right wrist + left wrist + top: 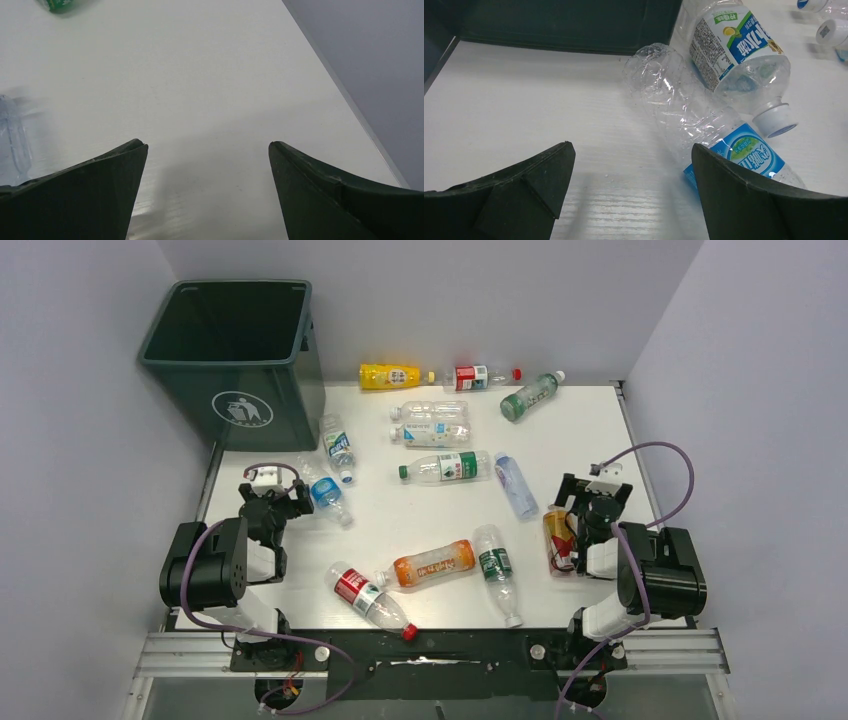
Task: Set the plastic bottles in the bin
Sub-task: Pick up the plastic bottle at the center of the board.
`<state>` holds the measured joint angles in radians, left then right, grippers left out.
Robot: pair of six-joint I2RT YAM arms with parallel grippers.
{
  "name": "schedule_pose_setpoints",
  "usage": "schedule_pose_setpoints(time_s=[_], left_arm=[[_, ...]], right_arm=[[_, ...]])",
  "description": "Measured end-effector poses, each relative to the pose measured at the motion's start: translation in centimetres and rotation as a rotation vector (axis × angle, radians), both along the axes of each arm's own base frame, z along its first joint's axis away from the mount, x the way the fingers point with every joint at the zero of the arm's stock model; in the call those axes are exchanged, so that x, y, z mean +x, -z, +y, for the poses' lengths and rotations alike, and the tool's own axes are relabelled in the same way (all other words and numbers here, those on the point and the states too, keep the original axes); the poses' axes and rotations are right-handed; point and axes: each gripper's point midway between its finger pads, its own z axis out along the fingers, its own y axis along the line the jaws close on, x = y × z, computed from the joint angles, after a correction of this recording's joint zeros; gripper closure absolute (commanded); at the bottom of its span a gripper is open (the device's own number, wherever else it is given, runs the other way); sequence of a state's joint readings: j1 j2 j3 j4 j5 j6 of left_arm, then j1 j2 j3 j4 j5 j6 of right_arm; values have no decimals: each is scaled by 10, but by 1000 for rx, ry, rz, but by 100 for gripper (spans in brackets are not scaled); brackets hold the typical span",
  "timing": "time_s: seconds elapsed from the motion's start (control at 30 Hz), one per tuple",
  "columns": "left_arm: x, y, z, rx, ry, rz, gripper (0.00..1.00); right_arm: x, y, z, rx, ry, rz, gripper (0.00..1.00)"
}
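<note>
Counting what lies on the table (600,430), we find about a dozen plastic bottles (445,468) scattered loose, and no bottle shows in the part of the dark green bin (240,390) that we can see into. We therefore judge the task barely begun, with every bottle left to move. The left tool (631,155) is spread wide and holds nothing. A crumpled clear bottle with a blue label (684,115) lies just ahead of its right finger, and the bin wall stands farther ahead. The right tool (207,147) is likewise spread over bare table and is empty. A red-labelled bottle (558,538) lies just beside it on its left.
</note>
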<state>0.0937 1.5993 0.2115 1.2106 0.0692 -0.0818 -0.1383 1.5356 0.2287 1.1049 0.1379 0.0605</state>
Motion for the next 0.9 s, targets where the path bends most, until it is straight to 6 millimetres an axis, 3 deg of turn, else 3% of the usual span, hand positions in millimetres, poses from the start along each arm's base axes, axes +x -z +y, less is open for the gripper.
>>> schedule_pose_setpoints(time_s=[0.73,0.9], left_arm=[[-2,0,0,0,0,10,12],[5,-24,-4,14,15,-6,12]], right_arm=[[1,0,5,-1,-31,0,2],[0,-1,9,-8,-55,0,2]])
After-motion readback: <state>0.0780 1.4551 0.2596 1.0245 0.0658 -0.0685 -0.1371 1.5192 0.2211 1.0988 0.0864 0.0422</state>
